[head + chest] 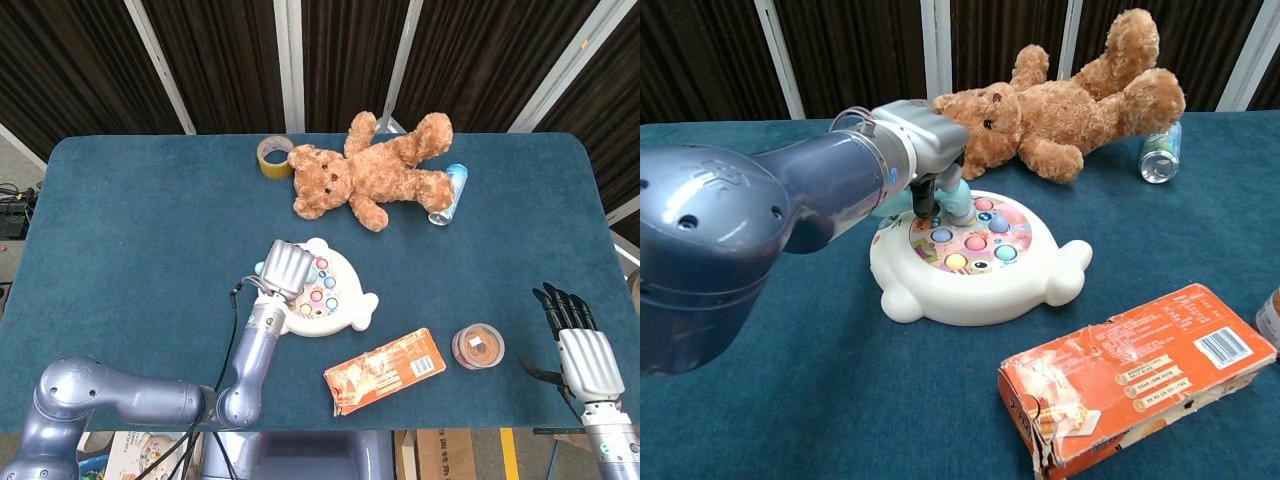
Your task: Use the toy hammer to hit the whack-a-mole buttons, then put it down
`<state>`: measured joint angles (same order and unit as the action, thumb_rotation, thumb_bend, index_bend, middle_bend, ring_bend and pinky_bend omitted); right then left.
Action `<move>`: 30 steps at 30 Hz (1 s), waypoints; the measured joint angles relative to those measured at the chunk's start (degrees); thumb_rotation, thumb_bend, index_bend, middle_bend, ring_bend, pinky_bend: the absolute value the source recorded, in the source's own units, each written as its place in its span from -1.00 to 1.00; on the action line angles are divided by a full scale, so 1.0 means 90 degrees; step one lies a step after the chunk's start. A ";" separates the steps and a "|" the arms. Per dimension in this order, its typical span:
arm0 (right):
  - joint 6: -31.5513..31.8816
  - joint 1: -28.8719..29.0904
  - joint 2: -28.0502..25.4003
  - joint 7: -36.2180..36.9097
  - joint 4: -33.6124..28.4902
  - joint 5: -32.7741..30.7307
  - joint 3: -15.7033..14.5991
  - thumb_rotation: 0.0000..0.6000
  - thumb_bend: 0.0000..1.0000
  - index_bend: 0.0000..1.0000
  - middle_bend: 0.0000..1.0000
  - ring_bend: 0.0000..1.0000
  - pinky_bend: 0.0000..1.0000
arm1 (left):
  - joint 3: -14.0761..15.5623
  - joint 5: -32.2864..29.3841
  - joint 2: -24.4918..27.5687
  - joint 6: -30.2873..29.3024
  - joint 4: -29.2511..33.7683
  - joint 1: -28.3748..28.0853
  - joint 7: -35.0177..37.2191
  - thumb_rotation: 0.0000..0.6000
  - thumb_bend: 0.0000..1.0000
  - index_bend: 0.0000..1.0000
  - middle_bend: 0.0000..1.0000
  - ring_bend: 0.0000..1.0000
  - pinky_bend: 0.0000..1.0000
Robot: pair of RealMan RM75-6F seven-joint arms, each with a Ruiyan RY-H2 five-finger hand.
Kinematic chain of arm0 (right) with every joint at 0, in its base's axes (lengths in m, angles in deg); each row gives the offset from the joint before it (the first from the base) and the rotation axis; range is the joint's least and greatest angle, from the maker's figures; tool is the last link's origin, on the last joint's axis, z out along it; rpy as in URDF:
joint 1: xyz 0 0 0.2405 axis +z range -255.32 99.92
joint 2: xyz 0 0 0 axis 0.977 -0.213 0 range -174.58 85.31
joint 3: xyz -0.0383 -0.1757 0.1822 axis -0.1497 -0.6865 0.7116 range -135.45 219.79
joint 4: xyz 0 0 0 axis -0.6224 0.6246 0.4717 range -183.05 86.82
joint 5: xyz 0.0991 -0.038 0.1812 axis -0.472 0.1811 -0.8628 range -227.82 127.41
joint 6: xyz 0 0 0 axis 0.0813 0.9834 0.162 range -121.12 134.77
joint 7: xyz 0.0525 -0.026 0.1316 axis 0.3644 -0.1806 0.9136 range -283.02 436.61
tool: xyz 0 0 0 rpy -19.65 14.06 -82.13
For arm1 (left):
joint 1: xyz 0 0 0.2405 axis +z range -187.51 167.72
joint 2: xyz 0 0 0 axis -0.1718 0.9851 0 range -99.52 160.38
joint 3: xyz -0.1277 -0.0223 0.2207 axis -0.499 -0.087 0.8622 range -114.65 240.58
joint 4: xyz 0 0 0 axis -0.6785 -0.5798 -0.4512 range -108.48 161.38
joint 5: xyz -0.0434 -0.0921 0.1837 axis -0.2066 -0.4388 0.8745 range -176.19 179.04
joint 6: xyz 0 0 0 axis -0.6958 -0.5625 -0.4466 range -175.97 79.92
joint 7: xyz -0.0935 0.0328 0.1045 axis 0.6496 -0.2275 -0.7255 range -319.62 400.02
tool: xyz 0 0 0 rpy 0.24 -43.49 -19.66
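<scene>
The white whack-a-mole toy [345, 312] [980, 290] with coloured buttons lies at the table's centre. My left hand [286, 268] [922, 135] grips the teal toy hammer [956, 199] over the toy's rear left. The hammer's head rests on the buttons near the toy's back edge. In the head view the hand hides most of the hammer. My right hand [585, 350] hangs at the table's front right corner with straight, spread fingers and holds nothing.
A brown teddy bear [372, 173] [1070, 100] lies behind the toy, with a tape roll [274, 156] to its left and a can [447, 194] [1160, 152] to its right. An orange box [385, 370] [1135, 370] and a round tin [477, 346] lie near the front edge.
</scene>
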<state>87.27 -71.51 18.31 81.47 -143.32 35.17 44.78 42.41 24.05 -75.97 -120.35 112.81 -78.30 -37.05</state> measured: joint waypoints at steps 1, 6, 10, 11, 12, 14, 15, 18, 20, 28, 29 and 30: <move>0.0000 -0.0001 -0.0002 0.0002 -0.0002 -0.0002 0.0000 1.00 -0.61 -1.00 -1.00 -1.00 -1.00 | 0.0004 -0.0009 0.0001 -0.0006 -0.0002 -0.0009 -0.0002 1.00 0.10 0.36 0.09 -0.05 0.27; -0.0001 -0.0002 -0.0014 0.0013 -0.0009 -0.0002 -0.0001 1.00 -0.61 -1.00 -1.00 -1.00 -1.00 | -0.0007 0.0003 0.0030 -0.0064 0.0063 -0.0049 0.0048 1.00 0.10 0.36 0.09 -0.05 0.27; 0.0006 -0.0005 -0.0013 0.0013 -0.0004 0.0003 -0.0001 1.00 -0.61 -1.00 -1.00 -1.00 -1.00 | -0.0052 0.0089 0.0126 -0.0143 0.0224 -0.0061 0.0142 1.00 0.10 0.36 0.09 -0.05 0.27; 0.0006 -0.0006 -0.0014 0.0013 -0.0006 0.0000 -0.0001 1.00 -0.61 -1.00 -1.00 -1.00 -1.00 | -0.0071 0.0118 0.0171 -0.0178 0.0297 -0.0059 0.0174 1.00 0.10 0.36 0.09 -0.05 0.27; 0.0005 -0.0007 -0.0015 0.0010 -0.0006 -0.0003 -0.0001 1.00 -0.61 -1.00 -1.00 -1.00 -1.00 | -0.0084 0.0142 0.0212 -0.0208 0.0358 -0.0053 0.0202 1.00 0.10 0.36 0.09 -0.05 0.27; 0.0005 -0.0010 -0.0016 0.0001 -0.0005 -0.0010 -0.0002 1.00 -0.61 -1.00 -1.00 -1.00 -1.00 | -0.0107 0.0185 0.0330 -0.0286 0.0520 -0.0023 0.0265 1.00 0.10 0.36 0.09 -0.05 0.27; 0.0007 -0.0015 -0.0019 -0.0001 -0.0006 -0.0019 -0.0002 1.00 -0.62 -1.00 -1.00 -1.00 -1.00 | -0.0112 0.0199 0.0392 -0.0325 0.0596 -0.0001 0.0291 1.00 0.10 0.36 0.09 -0.05 0.27; 0.0014 -0.0021 -0.0020 -0.0026 0.0001 -0.0021 -0.0004 1.00 -0.61 -1.00 -1.00 -1.00 -1.00 | -0.0087 0.0246 0.0642 -0.0453 0.0878 0.0118 0.0376 1.00 0.10 0.36 0.09 -0.05 0.27; 0.0018 -0.0021 -0.0013 -0.0046 0.0012 -0.0012 -0.0007 1.00 -0.61 -1.00 -1.00 -1.00 -1.00 | -0.0010 0.0292 0.0856 -0.0528 0.1107 0.0256 0.0462 1.00 0.10 0.36 0.09 -0.05 0.27; 0.0060 -0.0045 0.0010 -0.0138 0.0019 0.0005 -0.0020 1.00 -0.61 -1.00 -1.00 -1.00 -1.00 | 0.0690 0.0822 0.1694 -0.0601 0.1669 0.1083 0.1351 1.00 0.10 0.36 0.09 -0.05 0.27; 0.0063 -0.0046 0.0014 -0.0146 0.0021 0.0005 -0.0020 1.00 -0.61 -1.00 -1.00 -1.00 -1.00 | 0.0823 0.0940 0.1776 -0.0589 0.1716 0.1222 0.1534 1.00 0.10 0.36 0.09 -0.05 0.27; 0.0065 -0.0047 0.0019 -0.0162 0.0021 0.0006 -0.0021 1.00 -0.61 -1.00 -1.00 -1.00 -1.00 | 0.0929 0.1039 0.1839 -0.0576 0.1743 0.1326 0.1673 1.00 0.10 0.36 0.09 -0.05 0.27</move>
<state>87.86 -71.94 18.48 80.01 -143.13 35.22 44.60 50.77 33.41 -59.42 -125.54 128.50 -66.37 -21.99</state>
